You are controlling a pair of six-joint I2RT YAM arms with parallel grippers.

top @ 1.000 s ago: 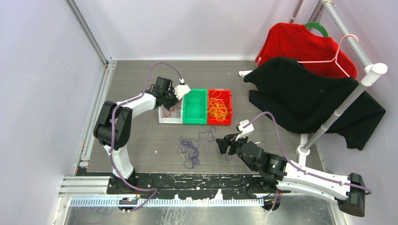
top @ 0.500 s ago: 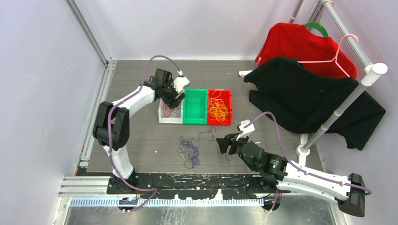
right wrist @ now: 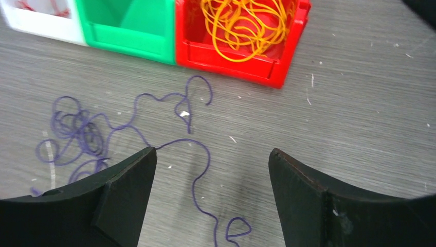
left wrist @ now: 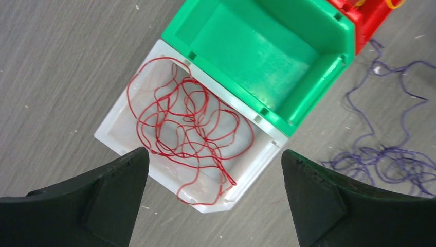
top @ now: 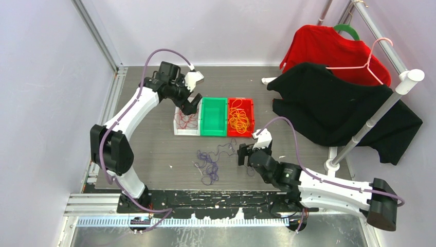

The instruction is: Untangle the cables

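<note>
A red cable [left wrist: 185, 123] lies looped in the white bin [left wrist: 241, 185], one loop hanging over its near corner. My left gripper [left wrist: 214, 151] hovers above that bin [top: 186, 131], open and empty. An orange cable [right wrist: 247, 23] fills the red bin [right wrist: 231, 56]. The purple cable [top: 208, 162] lies clumped on the table in front of the bins, with a tail trailing right. My right gripper [right wrist: 212, 150] stands open just above that tail [right wrist: 198, 170], the strand running between its fingers. In the top view the right gripper [top: 246, 154] is right of the clump.
An empty green bin [top: 213, 117] sits between the white and red ones. At the right, a clothes rack [top: 334, 163] carries a black garment [top: 339, 108] and a red one [top: 329, 49], draped down to the table's right side.
My left gripper has opened and pulled up and back from the white bin, leaving the red cable in it. My right gripper has opened wider and moved slightly lower.
</note>
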